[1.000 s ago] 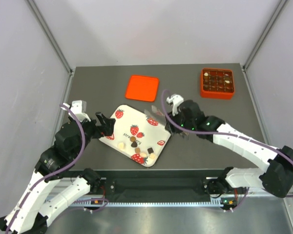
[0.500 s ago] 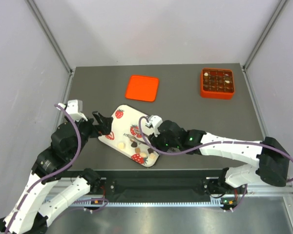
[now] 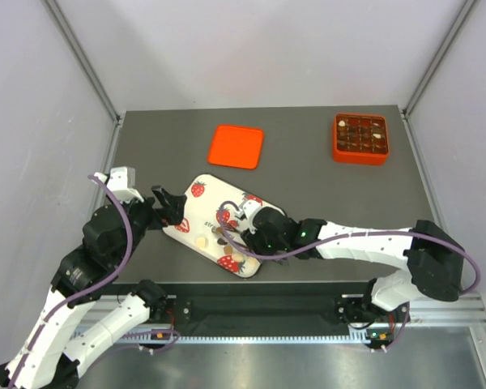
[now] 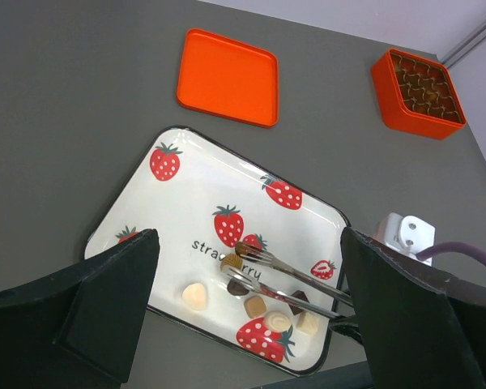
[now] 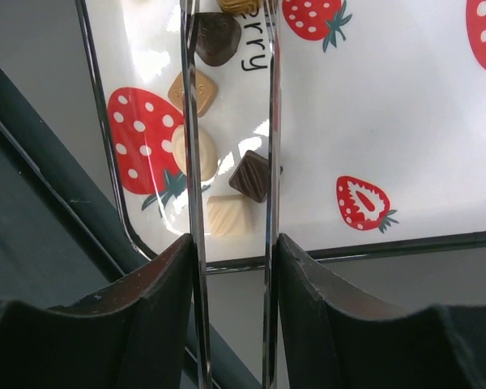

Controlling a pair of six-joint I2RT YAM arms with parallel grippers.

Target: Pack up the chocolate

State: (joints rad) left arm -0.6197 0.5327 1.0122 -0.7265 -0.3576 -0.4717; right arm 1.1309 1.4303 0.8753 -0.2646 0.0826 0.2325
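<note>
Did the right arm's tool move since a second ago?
Yes. The right tool moved left and nearer, from beside the white tray's far right corner, to over the chocolate on it.

The white strawberry-print tray (image 5: 405, 121) has a glossy, smooth surface with bright glare patches. The thin tongs (image 5: 269, 162) look like polished, mirror-like metal. The dark grey table (image 4: 81, 105) is matt. The flat orange lid (image 4: 227, 77) and the orange gridded box (image 4: 417, 93) look like smooth plastic.

The white tray (image 4: 196, 191) bears the printed word "strawberry", its letters partly covered by tongs (image 4: 287, 279).
</note>
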